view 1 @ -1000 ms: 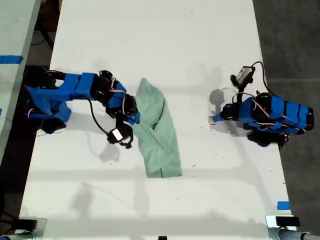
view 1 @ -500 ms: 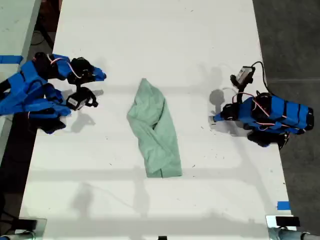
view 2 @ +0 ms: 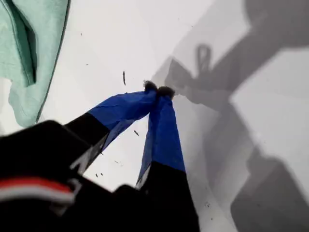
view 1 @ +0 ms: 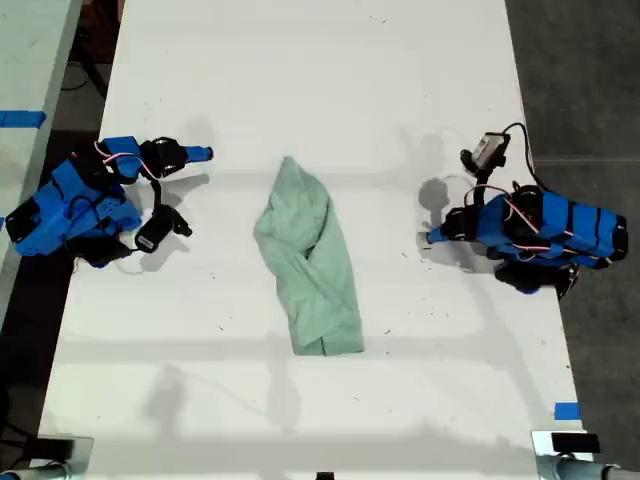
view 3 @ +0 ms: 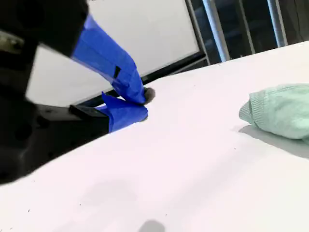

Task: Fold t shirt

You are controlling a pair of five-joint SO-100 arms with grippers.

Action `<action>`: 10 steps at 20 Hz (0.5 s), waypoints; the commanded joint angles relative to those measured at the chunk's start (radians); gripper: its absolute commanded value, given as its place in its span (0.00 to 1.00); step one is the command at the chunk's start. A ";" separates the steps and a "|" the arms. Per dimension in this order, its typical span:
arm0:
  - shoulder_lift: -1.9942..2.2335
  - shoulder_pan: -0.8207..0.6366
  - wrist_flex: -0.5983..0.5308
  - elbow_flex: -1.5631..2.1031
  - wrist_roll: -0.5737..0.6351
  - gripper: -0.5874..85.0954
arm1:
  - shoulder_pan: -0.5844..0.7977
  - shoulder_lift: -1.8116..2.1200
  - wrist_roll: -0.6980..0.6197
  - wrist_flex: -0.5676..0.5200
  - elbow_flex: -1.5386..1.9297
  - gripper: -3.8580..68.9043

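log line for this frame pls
my first gripper: shut, empty | my second gripper: shut, empty | t shirt: bunched on table, untouched

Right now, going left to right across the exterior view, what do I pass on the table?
My second gripper → t shirt → my first gripper.
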 commanded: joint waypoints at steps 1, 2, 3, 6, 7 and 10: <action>0.009 0.002 -0.017 0.035 -0.003 0.00 | -0.006 0.009 -0.014 0.002 0.026 0.05; 0.009 0.005 -0.017 0.037 -0.003 0.00 | -0.008 0.009 -0.014 0.002 0.026 0.05; 0.009 0.005 -0.017 0.037 -0.003 0.00 | -0.008 0.009 -0.012 0.002 0.026 0.05; 0.009 0.006 -0.018 0.037 -0.003 0.00 | -0.006 0.009 -0.012 0.002 0.026 0.05; 0.009 0.006 -0.018 0.037 -0.003 0.00 | -0.006 0.009 -0.011 0.002 0.026 0.05; 0.009 0.009 -0.020 0.037 -0.002 0.00 | -0.005 0.009 -0.011 0.002 0.026 0.08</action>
